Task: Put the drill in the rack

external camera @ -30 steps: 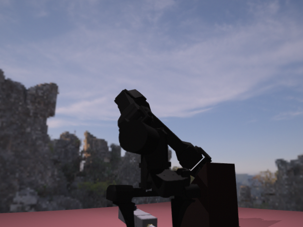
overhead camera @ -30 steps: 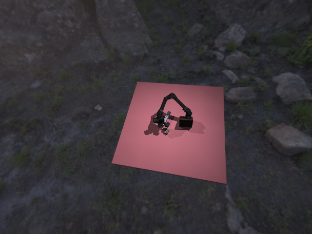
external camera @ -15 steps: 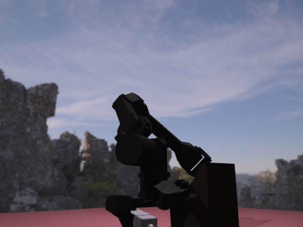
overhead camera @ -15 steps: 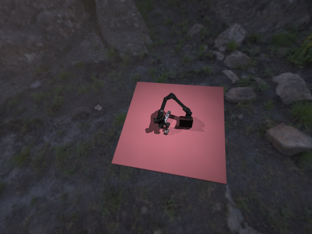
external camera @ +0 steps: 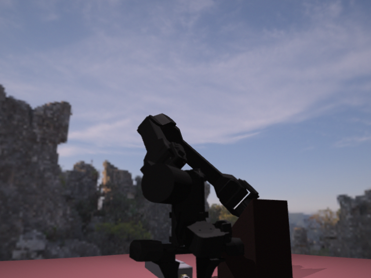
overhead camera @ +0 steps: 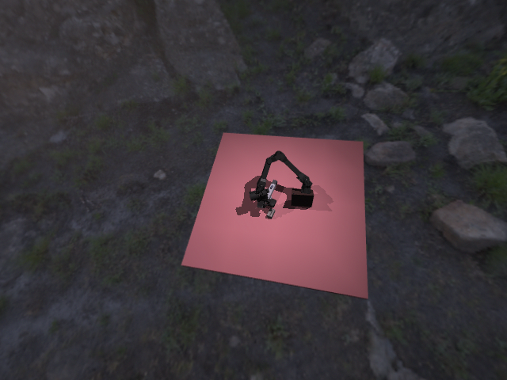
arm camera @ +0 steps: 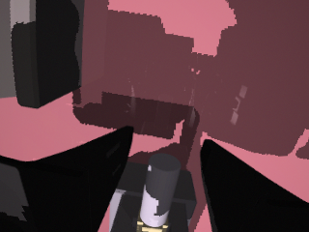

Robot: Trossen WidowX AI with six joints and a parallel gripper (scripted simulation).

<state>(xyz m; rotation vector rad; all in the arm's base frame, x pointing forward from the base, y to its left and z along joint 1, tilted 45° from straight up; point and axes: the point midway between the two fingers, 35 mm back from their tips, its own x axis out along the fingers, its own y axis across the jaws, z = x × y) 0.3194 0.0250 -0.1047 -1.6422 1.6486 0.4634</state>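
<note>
The drill (arm camera: 161,188) looks like a short pale cylinder with a dark grey end, standing out of a gold collar on a grey and black block. This long block (overhead camera: 272,189) (external camera: 152,266) (arm camera: 185,189) sits on the pink top. My gripper (arm camera: 167,140) is open, its black fingers partly closed, one on each side of the drill with a gap at both sides. The key cannot be made out. A grey and black upright piece (arm camera: 53,58) at the upper left of the wrist view may be the rack; I cannot tell.
A dark brown box (overhead camera: 302,199) (external camera: 271,239) stands beside the arm's base. A small grey piece (overhead camera: 270,213) lies near the gripper. The pink square top (overhead camera: 278,253) has rocks and ground around it. Arm shadows fall across it.
</note>
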